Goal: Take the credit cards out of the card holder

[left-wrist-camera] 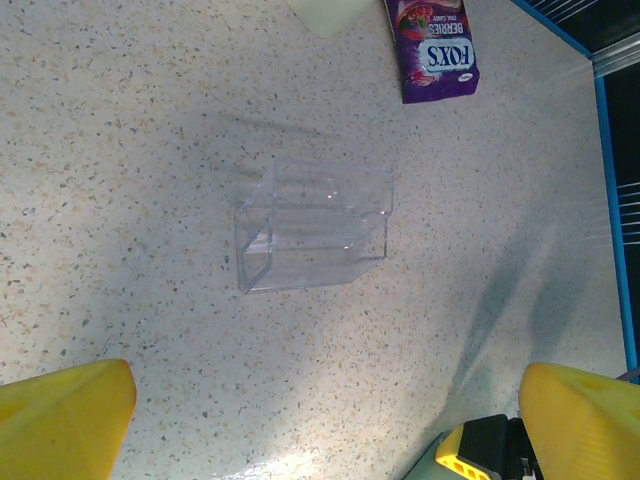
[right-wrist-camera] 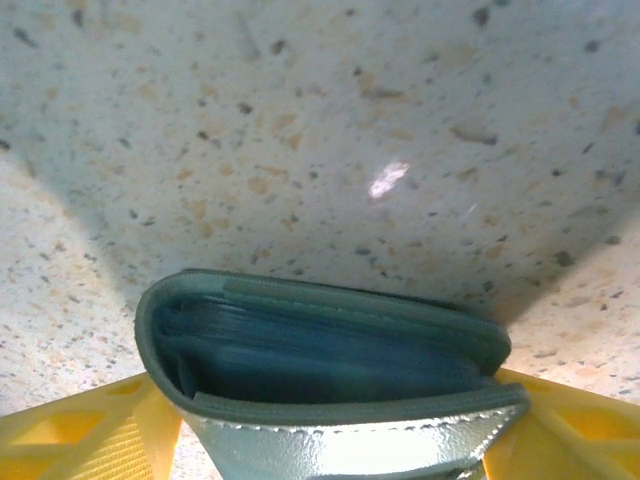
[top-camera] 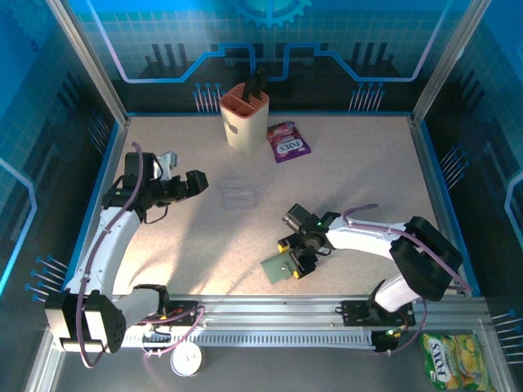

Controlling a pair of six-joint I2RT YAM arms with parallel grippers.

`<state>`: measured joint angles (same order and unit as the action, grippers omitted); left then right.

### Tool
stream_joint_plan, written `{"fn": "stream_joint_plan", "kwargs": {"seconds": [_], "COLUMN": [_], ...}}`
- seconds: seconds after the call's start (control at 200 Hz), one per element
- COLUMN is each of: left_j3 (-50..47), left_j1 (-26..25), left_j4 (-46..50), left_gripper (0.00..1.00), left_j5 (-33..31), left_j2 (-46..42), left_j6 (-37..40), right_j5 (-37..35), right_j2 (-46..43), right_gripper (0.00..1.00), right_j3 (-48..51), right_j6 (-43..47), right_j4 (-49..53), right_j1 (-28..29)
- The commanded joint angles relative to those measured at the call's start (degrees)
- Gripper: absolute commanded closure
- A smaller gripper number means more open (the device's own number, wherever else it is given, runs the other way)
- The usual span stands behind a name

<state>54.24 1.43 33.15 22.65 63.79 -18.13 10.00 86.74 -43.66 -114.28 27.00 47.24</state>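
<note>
The grey-green card holder (top-camera: 278, 268) lies folded near the table's front edge. My right gripper (top-camera: 291, 259) is down on it. In the right wrist view the card holder (right-wrist-camera: 330, 350) is seen edge on, with bluish clear sleeves stacked between its covers. It spans the whole gap of my right gripper (right-wrist-camera: 340, 445), and both yellow fingers (right-wrist-camera: 80, 430) touch its sides. The credit cards are hidden inside the holder. My left gripper (top-camera: 198, 183) hovers over the left half of the table, open and holding nothing (left-wrist-camera: 325, 430).
A clear plastic box (top-camera: 239, 193) (left-wrist-camera: 315, 225) stands mid-table in front of the left gripper. At the back are a beige slotted cup (top-camera: 243, 116) and a purple candy packet (top-camera: 288, 140) (left-wrist-camera: 437, 50). A yellow packet (top-camera: 453, 359) lies off the table, front right.
</note>
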Motion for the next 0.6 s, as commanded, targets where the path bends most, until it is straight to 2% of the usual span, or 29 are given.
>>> {"fn": "stream_joint_plan", "kwargs": {"seconds": [0.0, 0.23, 0.33, 0.465, 0.595], "left_j3": [-0.18, -0.33, -0.19, 1.6, 1.51], "left_j1": [-0.11, -0.2, -0.99, -5.36, -7.8], "left_j4": [-0.01, -0.76, -0.59, 1.62, -0.15], "left_gripper": [0.01, 0.01, 0.01, 0.01, 0.01], "left_j5": [1.74, 3.77, 3.08, -1.03, -0.71], "left_j2": [0.15, 0.87, 1.36, 2.06, 3.41], "left_j6": [1.12, -1.57, -2.14, -0.73, -3.54], "right_j5": [-1.38, -3.54, -5.03, -6.61, -6.22], "right_j2": [0.63, -0.14, -0.01, 1.3, 4.05], "right_gripper": [0.26, 0.3, 0.31, 0.33, 0.33], "right_j3": [-1.88, -2.98, -5.18, -9.37, -11.28], "right_j6": [1.37, 6.59, 12.56, 23.02, 33.71], "right_j4": [3.66, 7.09, 11.4, 15.6, 16.68], "right_j1": [0.59, -0.89, -2.61, -4.08, -5.44]}}
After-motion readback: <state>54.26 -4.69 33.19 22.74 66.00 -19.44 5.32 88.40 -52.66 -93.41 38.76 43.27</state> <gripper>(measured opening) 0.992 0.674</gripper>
